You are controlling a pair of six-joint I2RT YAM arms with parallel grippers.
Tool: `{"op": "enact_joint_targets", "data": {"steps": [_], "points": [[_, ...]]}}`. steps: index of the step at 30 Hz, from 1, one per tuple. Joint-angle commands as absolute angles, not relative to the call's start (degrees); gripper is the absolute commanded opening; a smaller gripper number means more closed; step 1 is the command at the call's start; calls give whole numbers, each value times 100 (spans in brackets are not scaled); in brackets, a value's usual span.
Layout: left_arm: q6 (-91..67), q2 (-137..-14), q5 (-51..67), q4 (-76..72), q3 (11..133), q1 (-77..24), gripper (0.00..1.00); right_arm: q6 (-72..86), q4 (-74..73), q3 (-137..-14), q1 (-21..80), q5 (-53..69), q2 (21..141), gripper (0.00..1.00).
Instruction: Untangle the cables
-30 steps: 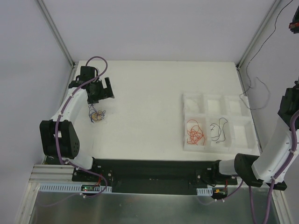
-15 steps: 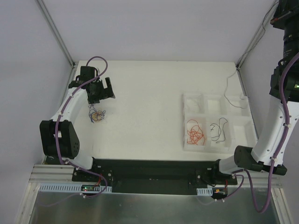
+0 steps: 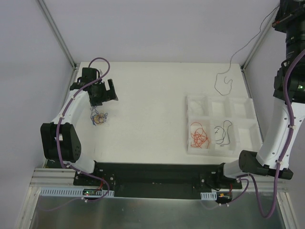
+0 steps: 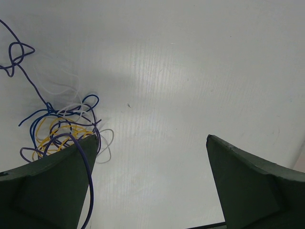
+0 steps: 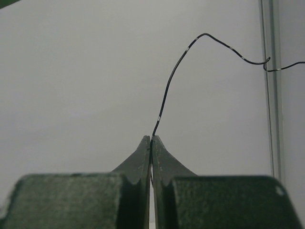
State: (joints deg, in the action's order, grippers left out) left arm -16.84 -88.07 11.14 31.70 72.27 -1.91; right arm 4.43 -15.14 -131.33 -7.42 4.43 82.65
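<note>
Above the table's far right corner, the right gripper (image 5: 150,143) pinched a thin black wire (image 5: 167,86) that hung free. The left gripper (image 4: 150,139) gaped wide just beside the tangle (image 4: 62,128) near the left edge

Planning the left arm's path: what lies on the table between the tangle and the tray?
Nothing; the top view shows bare white table between the tangle and the tray.

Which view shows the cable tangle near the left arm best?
Left wrist: the tangle shows separate blue, purple, yellow and white strands, one edge hidden by the left gripper. Top external shows the tangle only tiny; right wrist misses it.
</note>
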Motion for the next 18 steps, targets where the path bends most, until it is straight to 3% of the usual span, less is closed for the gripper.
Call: {"op": "enact_joint_targets", "data": {"steps": [1,9,18], "points": [[-1600,-8675,1266,3120,7251,-229,96,536,-1187,-12903,-791,580,8174,1],[-1617,-8701,1371,3111,7260,-229,96,518,-887,-11532,-826,527,7646,0],[-1626,-8728,1397,3094,7233,-229,96,457,-1134,-12506,-844,580,7954,0]]}}
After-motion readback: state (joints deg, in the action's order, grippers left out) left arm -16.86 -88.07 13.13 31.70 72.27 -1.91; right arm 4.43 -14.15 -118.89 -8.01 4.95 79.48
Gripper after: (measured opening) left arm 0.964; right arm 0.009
